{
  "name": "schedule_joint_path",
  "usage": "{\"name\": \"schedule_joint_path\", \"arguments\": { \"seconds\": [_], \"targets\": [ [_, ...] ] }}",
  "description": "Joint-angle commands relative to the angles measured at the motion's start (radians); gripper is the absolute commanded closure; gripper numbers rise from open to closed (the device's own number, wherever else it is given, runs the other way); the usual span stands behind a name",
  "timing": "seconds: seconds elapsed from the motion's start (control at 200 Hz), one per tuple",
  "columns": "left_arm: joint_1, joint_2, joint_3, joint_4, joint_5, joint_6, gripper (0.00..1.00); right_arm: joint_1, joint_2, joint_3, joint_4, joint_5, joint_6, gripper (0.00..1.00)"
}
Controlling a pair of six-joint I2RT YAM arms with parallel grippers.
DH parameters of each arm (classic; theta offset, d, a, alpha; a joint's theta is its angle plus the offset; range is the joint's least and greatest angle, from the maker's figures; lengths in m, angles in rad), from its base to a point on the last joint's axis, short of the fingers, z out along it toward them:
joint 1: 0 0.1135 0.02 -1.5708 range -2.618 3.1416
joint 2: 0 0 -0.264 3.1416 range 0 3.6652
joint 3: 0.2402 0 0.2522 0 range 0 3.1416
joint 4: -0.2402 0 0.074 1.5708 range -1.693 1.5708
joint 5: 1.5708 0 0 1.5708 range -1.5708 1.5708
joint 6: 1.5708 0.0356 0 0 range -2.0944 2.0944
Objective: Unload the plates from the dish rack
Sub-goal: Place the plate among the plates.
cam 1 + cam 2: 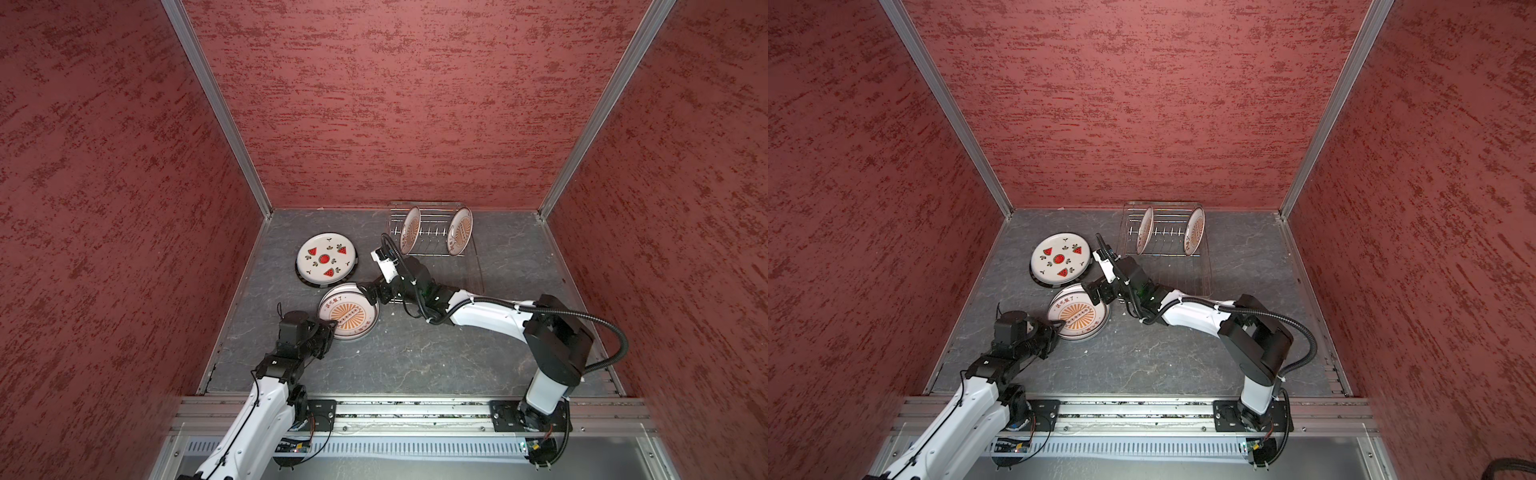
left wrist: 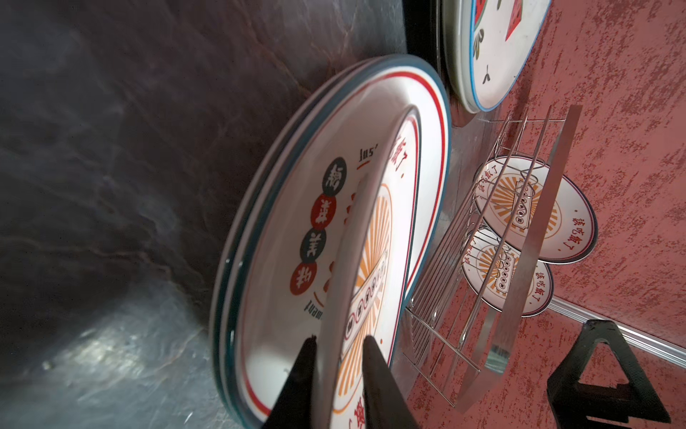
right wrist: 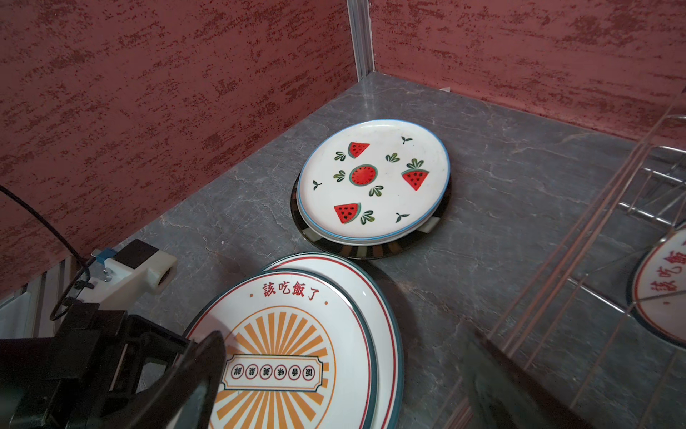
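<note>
The dish rack (image 1: 432,249) (image 1: 1167,249) stands at the back with two orange-sunburst plates (image 1: 411,230) (image 1: 460,232) upright in it. A third sunburst plate (image 1: 347,313) (image 3: 289,356) lies on top of a plate with red characters (image 2: 297,230) on the table. My left gripper (image 1: 330,328) (image 2: 339,340) straddles this sunburst plate's near rim, jaws slightly apart, with a gap at one finger. My right gripper (image 1: 369,293) (image 3: 350,379) hangs wide open over the plate's far edge, holding nothing. A watermelon plate (image 1: 326,259) (image 3: 375,178) tops another stack to the left.
Red textured walls close in the grey table (image 1: 415,357) on three sides. A dark-rimmed plate (image 3: 371,252) lies under the watermelon stack, close to the left wall. The arm bases sit on a metal rail (image 1: 415,409) along the front edge.
</note>
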Motion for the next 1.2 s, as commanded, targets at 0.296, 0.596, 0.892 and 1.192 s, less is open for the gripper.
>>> {"name": "schedule_joint_path", "arguments": {
  "seconds": [0.296,0.596,0.892,1.192],
  "targets": [
    [-0.017,0.021,0.047,-0.050,-0.113,0.023,0.56,0.005,-0.021,-0.022,0.023,0.020,-0.013,0.01],
    [-0.029,0.080,0.060,-0.041,-0.138,0.048,0.46,0.005,-0.037,-0.035,0.025,0.052,-0.010,0.01],
    [-0.037,0.016,0.090,-0.124,-0.207,0.053,0.29,0.005,-0.063,-0.058,0.037,0.066,-0.009,0.01],
    [-0.044,0.035,0.100,-0.120,-0.220,0.058,0.24,0.005,-0.081,-0.078,0.042,0.083,-0.011,0.01]
  ]
}}
